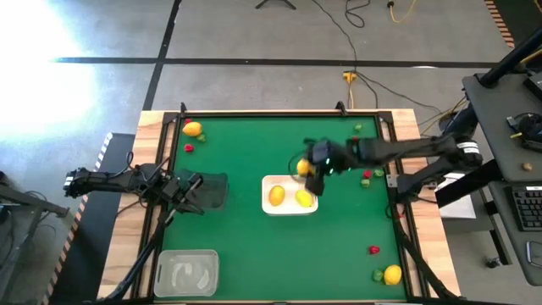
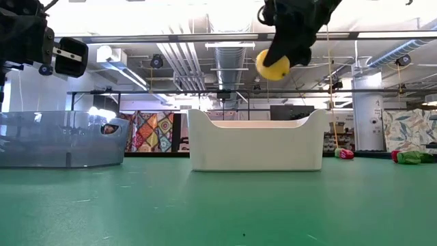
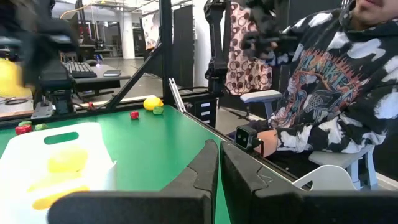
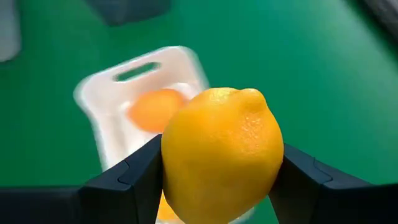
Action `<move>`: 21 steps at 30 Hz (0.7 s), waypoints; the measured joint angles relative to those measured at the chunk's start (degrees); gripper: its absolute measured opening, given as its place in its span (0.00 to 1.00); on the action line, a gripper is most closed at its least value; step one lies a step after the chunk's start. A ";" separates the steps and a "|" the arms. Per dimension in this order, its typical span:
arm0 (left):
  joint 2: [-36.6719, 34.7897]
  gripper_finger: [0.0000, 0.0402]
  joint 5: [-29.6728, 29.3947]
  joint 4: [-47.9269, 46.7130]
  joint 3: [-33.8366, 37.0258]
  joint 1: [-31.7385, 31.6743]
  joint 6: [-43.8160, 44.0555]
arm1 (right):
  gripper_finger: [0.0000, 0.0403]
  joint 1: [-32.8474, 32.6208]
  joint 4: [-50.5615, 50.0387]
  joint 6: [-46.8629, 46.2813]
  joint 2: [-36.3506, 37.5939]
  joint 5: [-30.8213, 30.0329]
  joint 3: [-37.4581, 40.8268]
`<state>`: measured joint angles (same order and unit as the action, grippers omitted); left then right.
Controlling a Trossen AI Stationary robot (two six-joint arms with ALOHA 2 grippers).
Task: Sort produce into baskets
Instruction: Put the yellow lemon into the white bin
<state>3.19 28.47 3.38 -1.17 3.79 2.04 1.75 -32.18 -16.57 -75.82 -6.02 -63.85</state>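
My right gripper [image 1: 310, 172] is shut on a yellow lemon [image 4: 221, 162], high above the far edge of the opaque white basket [image 1: 268, 203]. That basket holds two yellow-orange fruits [image 1: 276, 196]. In the low view the lemon [image 2: 273, 65] hangs well above the white basket [image 2: 256, 142]. My left gripper [image 1: 195, 185] hovers shut and empty over the dark smoky basket [image 1: 213, 190]. The clear basket [image 1: 186, 273] stands at the near left corner. Loose produce lies on the mat: a lemon [image 1: 193, 129] at the far left and a lemon [image 1: 392, 274] at the near right. My right gripper pinches the lemon by its two opposite sides [image 4: 171, 174] between its two fingers [image 4: 134, 183]. The fingers come slanting down from above. The lemon is lifted clear, above the white basket, with its nub end [image 4: 252, 98] pointing away from the wrist.
Small red and green pieces lie near the far left lemon [image 1: 188, 146], by the right edge [image 1: 367, 175] and at the near right [image 1: 373, 250]. A person in a patterned hoodie [image 3: 336, 81] sits beyond the table's edge. The green mat between the baskets is bare.
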 joint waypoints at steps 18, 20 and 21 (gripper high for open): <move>0.01 0.00 0.00 0.02 0.00 0.00 -0.02 | 0.55 -2.62 8.91 3.75 -19.71 -0.09 -0.01; 0.01 0.00 0.00 0.00 0.00 0.00 0.00 | 0.55 -2.62 9.16 3.75 -20.45 -0.09 -0.49; 0.00 0.00 0.00 0.02 0.00 0.00 -0.01 | 0.55 -2.62 9.24 3.75 -20.88 -0.13 -0.63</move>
<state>3.19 28.47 3.40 -1.17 3.79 2.03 -0.86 -22.94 -12.82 -96.70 -6.15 -64.48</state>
